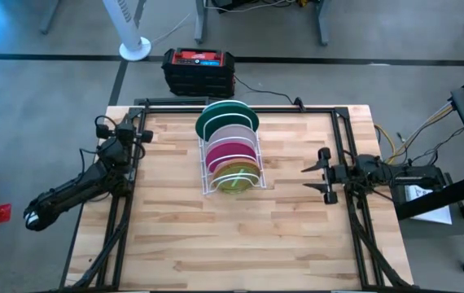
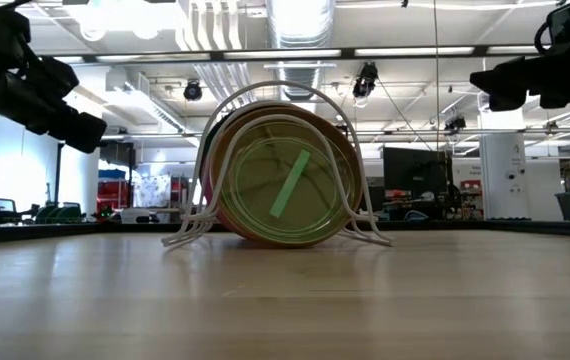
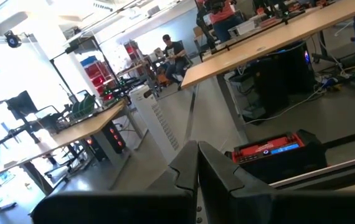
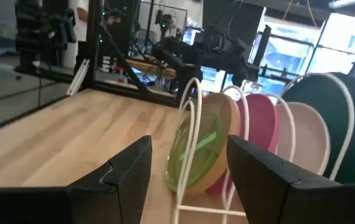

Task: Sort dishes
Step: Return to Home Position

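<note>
Wooden tabletop [image 2: 285, 300]: pale butcher-block planks, edged by a black metal frame in the high view.

Lime-green plate [image 2: 285, 190]: small and translucent, standing on edge in the front slot of the rack. It is the dish nearest the low camera, and a pale green stripe runs slantwise across its face.

Brown plate [image 1: 236, 167]: upright in the same slot, directly behind the lime-green one.

Magenta plate [image 1: 230, 151]: upright, next slot back.

White plate [image 1: 234, 132]: upright, behind the magenta.

Dark green plate [image 1: 225, 114]: the largest, upright in the rearmost slot, towards the table's far edge.

White wire dish rack [image 1: 204, 167]: stands at the table's centre, slightly towards the far side, and holds all five plates in a row.

Right gripper [image 1: 320, 174]: by the table's right edge, well apart from the rack and facing it. Its fingers are partly open and hold nothing.

Left gripper [image 1: 137, 130]: at the far-left corner of the table, pointing away from the rack. Its fingers are pressed together with nothing between them.

Red-and-black box [image 1: 199, 69]: on the floor just beyond the far table edge.
</note>
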{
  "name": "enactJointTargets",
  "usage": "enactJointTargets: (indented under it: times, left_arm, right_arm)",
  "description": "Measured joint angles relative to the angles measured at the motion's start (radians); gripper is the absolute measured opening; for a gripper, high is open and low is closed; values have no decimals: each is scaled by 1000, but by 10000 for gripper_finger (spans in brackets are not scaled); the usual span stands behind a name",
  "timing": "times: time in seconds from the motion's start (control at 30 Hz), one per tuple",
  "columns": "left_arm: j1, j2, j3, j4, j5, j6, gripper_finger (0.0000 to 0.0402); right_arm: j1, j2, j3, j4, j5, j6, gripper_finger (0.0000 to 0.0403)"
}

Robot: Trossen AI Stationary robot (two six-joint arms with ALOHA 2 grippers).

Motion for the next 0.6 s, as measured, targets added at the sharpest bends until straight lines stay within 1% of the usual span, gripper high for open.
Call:
enactJointTargets:
  times: [0.17,0.6]
  left_arm:
    - [0,0,0,0,0,0,0]
    - [0,0,0,0,0,0,0]
  right_arm:
    - [0,11,0,0,0,-18,199]
    - [0,22,0,0,2,50,199]
